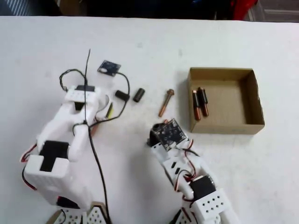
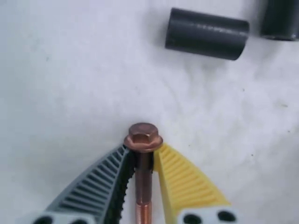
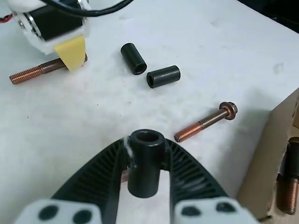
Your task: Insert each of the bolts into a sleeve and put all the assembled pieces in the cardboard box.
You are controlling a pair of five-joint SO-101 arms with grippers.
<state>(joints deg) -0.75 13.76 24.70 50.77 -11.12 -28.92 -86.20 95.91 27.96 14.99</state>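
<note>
While the high view hides what I grip, my wrist views show my left pincer (image 2: 143,154) pinching a copper bolt (image 2: 143,137), my right pincer (image 3: 145,147) a black sleeve (image 3: 145,165).

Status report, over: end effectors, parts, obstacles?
Left end effector shut on bolt. Right end effector shut on sleeve. Loose bolt, two loose sleeves on table.
</note>
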